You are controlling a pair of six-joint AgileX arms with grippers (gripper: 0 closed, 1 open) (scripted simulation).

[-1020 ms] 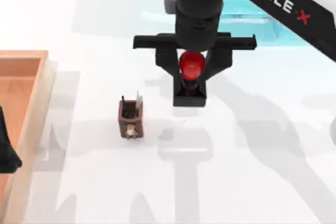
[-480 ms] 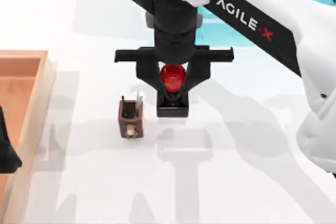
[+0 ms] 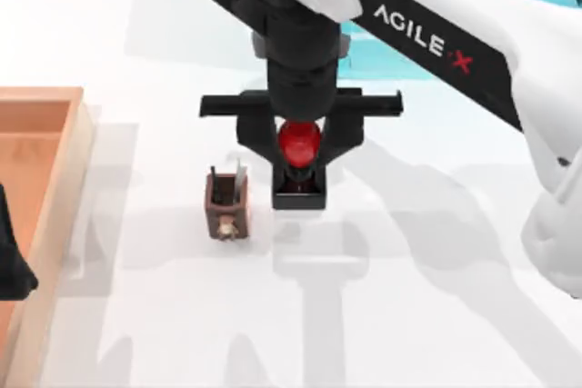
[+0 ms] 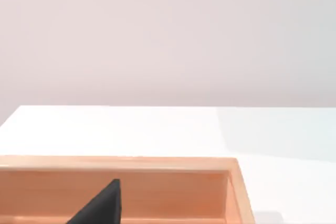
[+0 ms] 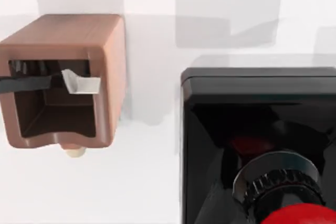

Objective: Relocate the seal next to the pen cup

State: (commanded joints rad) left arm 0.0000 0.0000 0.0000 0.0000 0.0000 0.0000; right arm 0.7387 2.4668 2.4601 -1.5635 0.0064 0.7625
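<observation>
Top view: the right gripper (image 3: 300, 147) is hanging a little above the frame's centre, its fingers closing on the red knob of the seal (image 3: 299, 190), gripping it. The seal's black base is sitting just right of the cup (image 3: 225, 206), a narrow strip of white table (image 3: 409, 297) showing between them. The cup is standing upright, holding dark pens and a grey piece, with a tan ornament at its lower side. A wooden tray (image 3: 55, 179) is lying along the left edge, and the left arm is sitting parked over it as a dark shape at the lower left. A blue box (image 3: 427, 43) is peeking out behind the right arm at the upper right.

Left wrist view: the tray (image 4: 157, 163) is running across the bottom of the frame, a dark wedge rising at its lower edge; whether the left gripper is open or closed cannot be told.

Right wrist view: the cup (image 5: 68, 82) is showing its open mouth at the left, a dark pen and grey piece inside. The seal (image 5: 252, 145) is occupying the lower right, apart from the cup
</observation>
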